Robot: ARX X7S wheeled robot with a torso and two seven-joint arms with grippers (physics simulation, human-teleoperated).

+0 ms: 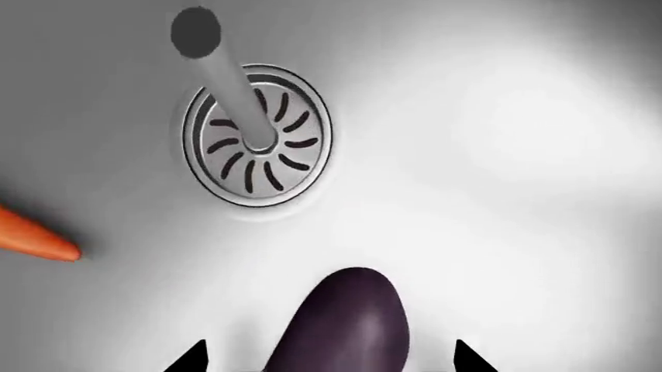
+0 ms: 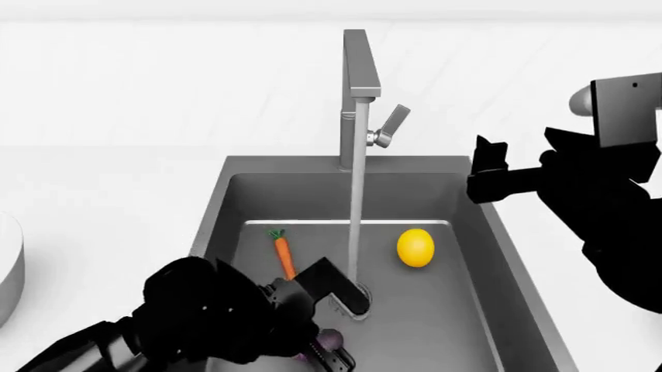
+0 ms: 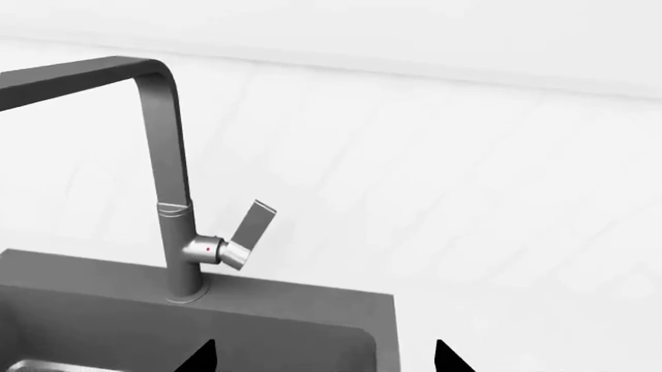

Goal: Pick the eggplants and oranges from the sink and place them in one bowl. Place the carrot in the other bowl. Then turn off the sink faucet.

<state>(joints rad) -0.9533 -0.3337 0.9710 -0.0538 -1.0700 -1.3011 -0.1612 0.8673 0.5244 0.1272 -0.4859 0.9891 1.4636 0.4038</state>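
Observation:
The dark purple eggplant [image 1: 346, 322] lies on the sink [image 2: 222, 209] floor, and only a sliver of the eggplant [image 2: 331, 339] shows in the head view. My left gripper [image 1: 331, 360] is open and straddles it, with both fingertips clear of its sides. The carrot [image 2: 281, 252] and the yellow orange [image 2: 415, 247] lie farther back in the basin. Water runs from the sink faucet [image 2: 355, 93] to the drain [image 1: 259, 136]. My right gripper [image 2: 481, 170] hangs open and empty above the sink's right rim, facing the faucet lever [image 3: 248, 229].
The orange tip of the carrot [image 1: 36, 236] lies to one side of the drain. A pale bowl's rim [image 2: 5, 263] shows on the counter at the far left; I cannot tell which bowl it is. The left arm [image 2: 217, 318] hides the sink's near left corner.

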